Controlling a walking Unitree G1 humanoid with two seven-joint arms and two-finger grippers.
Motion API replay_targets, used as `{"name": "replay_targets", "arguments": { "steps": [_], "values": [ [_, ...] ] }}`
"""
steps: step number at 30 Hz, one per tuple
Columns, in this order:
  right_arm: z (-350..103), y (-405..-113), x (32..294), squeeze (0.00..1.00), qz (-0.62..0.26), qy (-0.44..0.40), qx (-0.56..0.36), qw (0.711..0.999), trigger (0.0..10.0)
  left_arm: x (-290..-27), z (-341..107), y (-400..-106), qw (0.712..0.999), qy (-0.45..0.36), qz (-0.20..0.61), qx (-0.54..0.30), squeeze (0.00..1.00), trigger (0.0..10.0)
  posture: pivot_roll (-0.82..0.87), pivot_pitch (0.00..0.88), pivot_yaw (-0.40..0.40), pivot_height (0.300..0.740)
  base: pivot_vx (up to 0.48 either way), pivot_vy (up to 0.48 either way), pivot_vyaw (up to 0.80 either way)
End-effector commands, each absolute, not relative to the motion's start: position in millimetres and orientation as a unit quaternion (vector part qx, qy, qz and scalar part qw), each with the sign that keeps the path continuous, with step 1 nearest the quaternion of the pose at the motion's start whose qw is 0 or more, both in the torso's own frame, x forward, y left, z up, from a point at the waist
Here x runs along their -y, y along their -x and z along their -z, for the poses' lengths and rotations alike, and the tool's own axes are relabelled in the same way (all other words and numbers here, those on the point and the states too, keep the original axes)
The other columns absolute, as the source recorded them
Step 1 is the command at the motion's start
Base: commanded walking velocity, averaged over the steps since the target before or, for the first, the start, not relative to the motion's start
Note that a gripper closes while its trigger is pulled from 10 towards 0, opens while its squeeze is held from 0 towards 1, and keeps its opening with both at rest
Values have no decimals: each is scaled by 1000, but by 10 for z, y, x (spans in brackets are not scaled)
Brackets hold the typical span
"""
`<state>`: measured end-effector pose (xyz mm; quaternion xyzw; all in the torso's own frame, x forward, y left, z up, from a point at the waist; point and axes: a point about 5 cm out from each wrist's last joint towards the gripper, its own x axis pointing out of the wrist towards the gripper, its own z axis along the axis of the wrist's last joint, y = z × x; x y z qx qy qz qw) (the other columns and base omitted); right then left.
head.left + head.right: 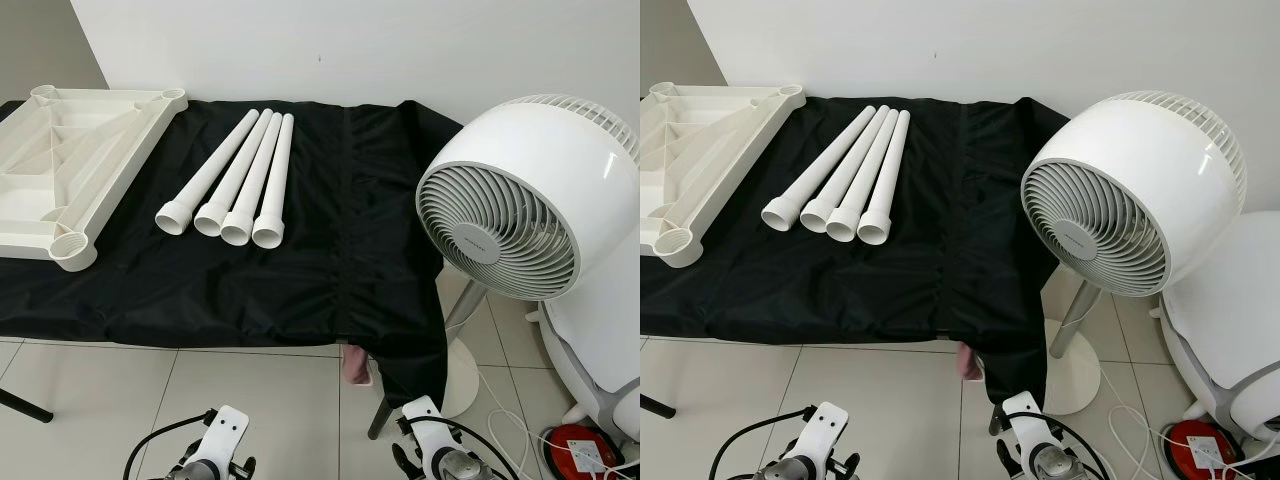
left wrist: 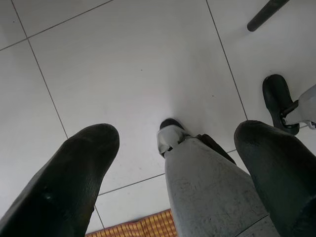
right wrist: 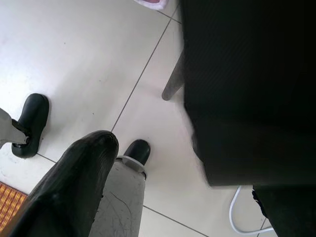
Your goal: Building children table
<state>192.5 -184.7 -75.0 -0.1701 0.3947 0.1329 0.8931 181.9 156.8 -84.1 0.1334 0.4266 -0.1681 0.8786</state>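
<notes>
The white plastic tabletop (image 1: 70,150) lies upside down at the left end of a table draped in black cloth (image 1: 330,250), with round leg sockets at its corners. Several white tube legs (image 1: 240,175) lie side by side on the cloth just right of it, their wide ends toward me. Both arms hang in front of the table's near edge: left arm (image 1: 215,445), right arm (image 1: 432,450). In the wrist views my left gripper (image 2: 177,136) and right gripper (image 3: 182,148) are open and hold nothing, pointing down at the tiled floor and my feet.
A large white pedestal fan (image 1: 515,195) stands at the table's right end, its base (image 1: 460,375) and cable on the floor. A white appliance (image 1: 600,330) and a red object (image 1: 575,450) sit further right. A white wall backs the table.
</notes>
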Motion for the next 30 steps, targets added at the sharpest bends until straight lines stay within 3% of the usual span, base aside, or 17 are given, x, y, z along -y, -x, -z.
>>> {"name": "replay_targets", "arguments": {
  "steps": [1, 30],
  "values": [
    [768, -1888, 1838, 0, -131, 161, -397, 894, 10000, -1592, 874, -1750, 876, -132, 159, -436, 0, 10000, -89, 0, 60, 740, 0, 0, 0],
    [755, -1908, 1820, 0, -118, 136, -390, 903, 10000, -1733, 900, -1688, 874, -116, 120, -456, 0, 10000, -77, 0, 64, 740, 0, 31, 0]
  ]
}}
